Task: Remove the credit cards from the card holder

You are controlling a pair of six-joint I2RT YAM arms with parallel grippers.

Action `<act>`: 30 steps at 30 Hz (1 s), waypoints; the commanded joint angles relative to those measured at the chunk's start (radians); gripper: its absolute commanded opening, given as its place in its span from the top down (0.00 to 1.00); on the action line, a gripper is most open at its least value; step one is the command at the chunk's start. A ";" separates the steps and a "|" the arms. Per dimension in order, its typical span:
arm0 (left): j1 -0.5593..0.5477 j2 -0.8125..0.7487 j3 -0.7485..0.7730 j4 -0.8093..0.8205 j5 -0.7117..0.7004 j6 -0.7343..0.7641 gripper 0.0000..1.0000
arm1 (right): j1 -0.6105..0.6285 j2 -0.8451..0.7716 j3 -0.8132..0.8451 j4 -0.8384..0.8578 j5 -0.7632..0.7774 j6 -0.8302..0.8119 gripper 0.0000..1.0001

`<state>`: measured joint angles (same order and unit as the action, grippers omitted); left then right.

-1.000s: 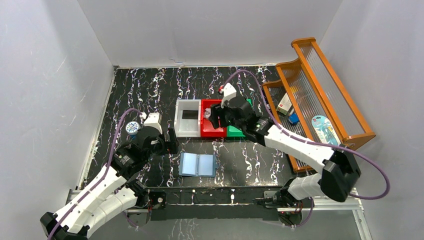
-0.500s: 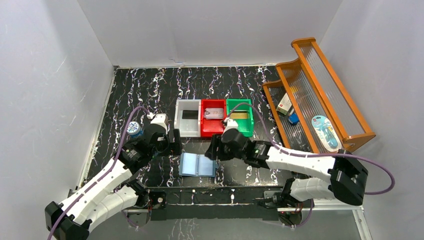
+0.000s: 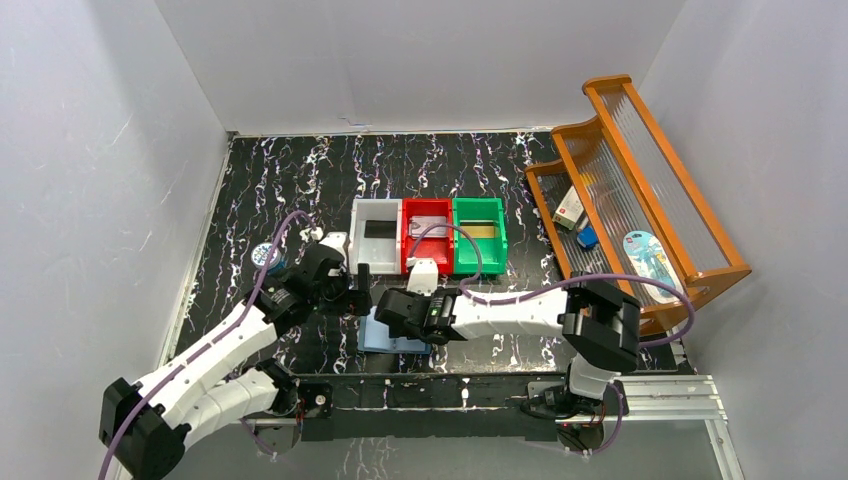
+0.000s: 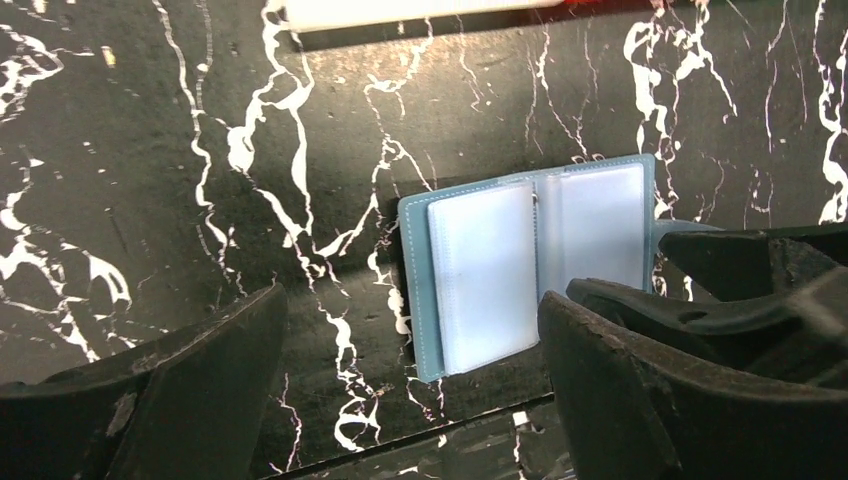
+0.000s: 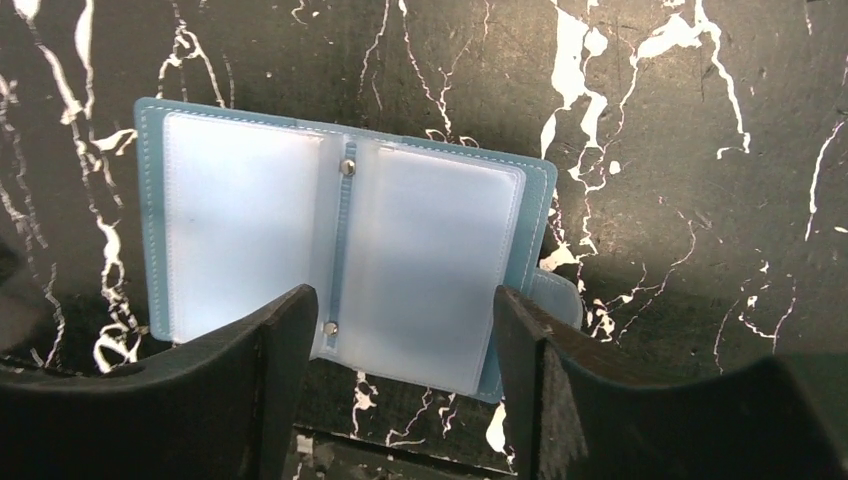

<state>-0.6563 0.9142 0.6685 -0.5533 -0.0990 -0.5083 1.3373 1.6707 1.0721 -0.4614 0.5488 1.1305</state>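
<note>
The blue card holder point(image 3: 372, 336) lies open flat near the table's front edge, pale pockets up point(image 5: 340, 250), snap tab at its right. No card shows in its clear pockets point(image 4: 530, 265). My right gripper point(image 3: 402, 314) hovers open just above its right half point(image 5: 403, 310), nothing between the fingers. At the holder's left edge, my left gripper point(image 3: 357, 290) stands wide open and holds nothing point(image 4: 410, 330). A black credit card point(image 3: 380, 229) lies in the white bin point(image 3: 358, 252). A pale grey credit card point(image 3: 430, 222) lies in the red bin point(image 3: 410, 262).
A green bin point(image 3: 497, 250) beside the red one holds a tan item. A round blue tin point(image 3: 266, 254) sits left of my left arm. The wooden rack point(image 3: 640, 180) at right holds a white-and-red box point(image 3: 570, 208), a small blue block point(image 3: 587, 237) and a packet.
My right arm has swung back from the red bin to over the card holder, leaving the grey card in the bin. My left gripper has shifted right toward the holder.
</note>
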 commanded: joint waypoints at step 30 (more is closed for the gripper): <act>0.003 0.023 -0.325 0.319 0.300 -0.317 0.76 | -0.079 -0.059 -0.255 0.519 -0.306 0.048 0.47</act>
<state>-0.6434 0.9382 0.3698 -0.3153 0.0837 -0.8177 1.2690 1.6325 0.8902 -0.1905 0.4053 1.1282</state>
